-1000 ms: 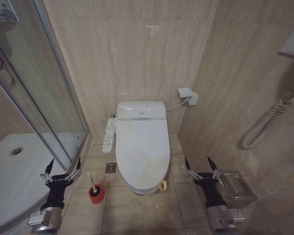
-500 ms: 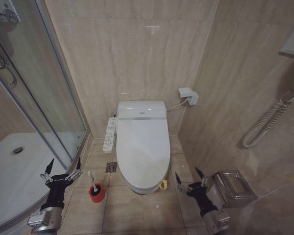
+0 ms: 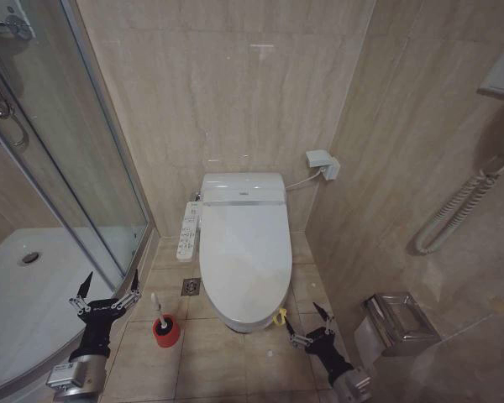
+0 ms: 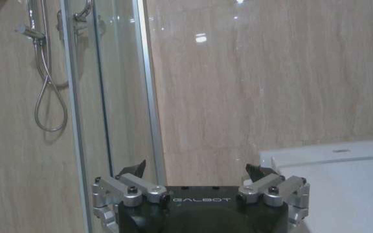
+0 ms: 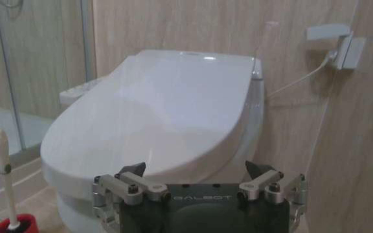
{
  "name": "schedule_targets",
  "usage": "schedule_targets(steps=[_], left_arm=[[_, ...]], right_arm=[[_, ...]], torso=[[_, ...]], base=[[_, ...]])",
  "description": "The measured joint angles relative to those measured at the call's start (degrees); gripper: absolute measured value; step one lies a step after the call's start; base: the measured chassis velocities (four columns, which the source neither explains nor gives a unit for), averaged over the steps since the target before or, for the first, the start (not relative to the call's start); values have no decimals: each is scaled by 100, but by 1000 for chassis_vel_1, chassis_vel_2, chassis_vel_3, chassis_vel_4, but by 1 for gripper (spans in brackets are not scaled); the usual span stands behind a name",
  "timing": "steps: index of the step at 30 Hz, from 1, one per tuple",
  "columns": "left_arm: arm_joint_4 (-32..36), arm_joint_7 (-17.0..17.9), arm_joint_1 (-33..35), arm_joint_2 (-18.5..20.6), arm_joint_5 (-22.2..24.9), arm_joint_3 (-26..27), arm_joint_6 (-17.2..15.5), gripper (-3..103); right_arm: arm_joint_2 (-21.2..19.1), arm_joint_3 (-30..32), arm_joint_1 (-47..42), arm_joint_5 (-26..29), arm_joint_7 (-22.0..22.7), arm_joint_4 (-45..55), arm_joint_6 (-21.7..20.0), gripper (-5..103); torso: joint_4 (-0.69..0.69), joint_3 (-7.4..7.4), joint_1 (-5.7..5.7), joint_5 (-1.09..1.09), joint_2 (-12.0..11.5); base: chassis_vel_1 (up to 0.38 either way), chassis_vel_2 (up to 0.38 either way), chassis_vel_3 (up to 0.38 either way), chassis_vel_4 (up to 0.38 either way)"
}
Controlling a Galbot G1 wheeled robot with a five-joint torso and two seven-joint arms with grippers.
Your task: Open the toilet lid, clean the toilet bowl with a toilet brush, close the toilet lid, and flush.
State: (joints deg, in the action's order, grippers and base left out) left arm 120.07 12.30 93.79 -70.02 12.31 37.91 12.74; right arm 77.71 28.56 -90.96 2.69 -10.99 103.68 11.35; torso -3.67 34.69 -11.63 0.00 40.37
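Toilet lid (image 3: 244, 260), a large glossy white plastic oval cover, lies shut and flat in the centre of the head view, its rounded front edge pointing toward the bottom of the frame. A white control panel (image 3: 187, 231) juts from its left side, and a small yellow strap (image 3: 280, 317) shows just under its front right edge.

Left of the toilet runs a narrow strip of beige floor tile (image 3: 210, 361), bounded further left by the curved glass shower screen (image 3: 67, 151) and the white shower tray (image 3: 25, 294). In that strip, near the lid's front left edge, the thin white toilet brush (image 3: 155, 306) stands upright in its small round red holder cup (image 3: 165, 332). Right of the toilet the floor strip is narrower, closed in by the beige tiled wall, where a metal paper holder (image 3: 399, 319) sits at lower right and a white wall socket box (image 3: 322, 163) at centre right.

Left gripper (image 3: 106, 294) hovers at lower left, just beside the brush and apart from it, pointing up-frame, its fingers spread wide. In the left wrist view the left gripper (image 4: 201, 171) faces the shower screen's edge and the wall.

Right gripper (image 3: 306, 324) sits low at lower centre-right, just beside the lid's front right edge near the yellow strap, angled toward the upper left, fingers apart. In the right wrist view the right gripper (image 5: 197, 170) is level with the lid's (image 5: 167, 111) front rim, with the brush (image 5: 5, 174) at lower left.
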Motion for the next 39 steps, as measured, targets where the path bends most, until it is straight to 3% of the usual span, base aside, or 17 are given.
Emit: schedule_targets(steps=[39], left_arm=[[0, 0, 0, 0, 0, 0, 0, 100]], right_arm=[[89, -474, 1268, -332, 298, -1916, 349, 100]], torso=[[0, 0, 0, 0, 0]], base=[[0, 0, 0, 0]])
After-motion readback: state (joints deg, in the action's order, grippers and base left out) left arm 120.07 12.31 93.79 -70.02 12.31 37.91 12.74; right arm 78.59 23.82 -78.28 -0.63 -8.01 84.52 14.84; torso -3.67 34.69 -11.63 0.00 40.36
